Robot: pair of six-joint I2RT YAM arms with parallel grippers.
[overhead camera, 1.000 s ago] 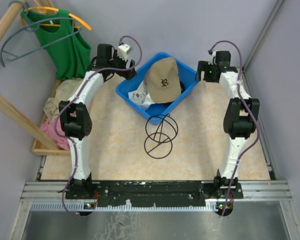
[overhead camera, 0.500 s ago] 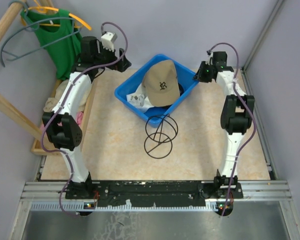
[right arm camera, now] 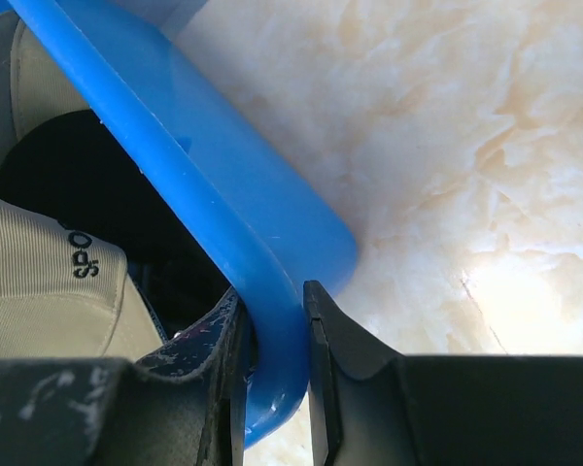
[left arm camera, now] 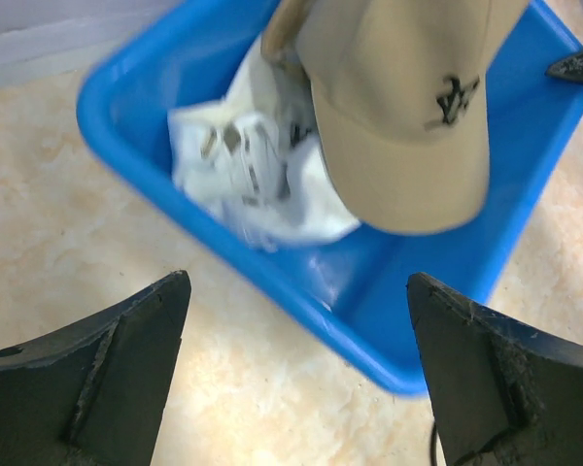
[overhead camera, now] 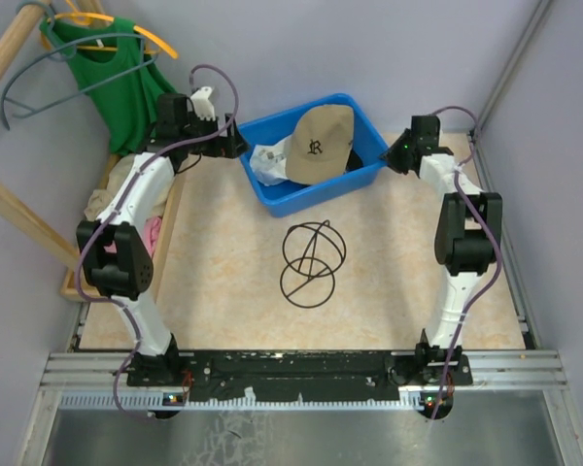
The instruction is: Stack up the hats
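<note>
A tan hat [overhead camera: 319,146] with a dark logo lies on top inside the blue bin [overhead camera: 301,199] at the back of the table. Under it a white hat [overhead camera: 270,161] shows at the bin's left; in the left wrist view the tan hat [left arm camera: 398,116] overlaps the white hat [left arm camera: 253,165]. A black hat [right arm camera: 58,165] lies deep in the bin beside tan fabric [right arm camera: 39,291]. My left gripper [overhead camera: 235,144] stands open just left of the bin, holding nothing [left arm camera: 296,282]. My right gripper [overhead camera: 394,155] is shut on the bin's right rim [right arm camera: 272,291].
A dark wire-frame sphere [overhead camera: 311,262] lies mid-table in front of the bin. A green shirt on a hanger [overhead camera: 126,87] hangs at the back left, above a wooden tray [overhead camera: 73,286] of loose clothes. Walls close in at the back and right.
The right gripper has shut on the bin's rim. The bin has turned and slid toward the back wall. The left gripper has stayed wide open and drawn away from the bin to its left.
</note>
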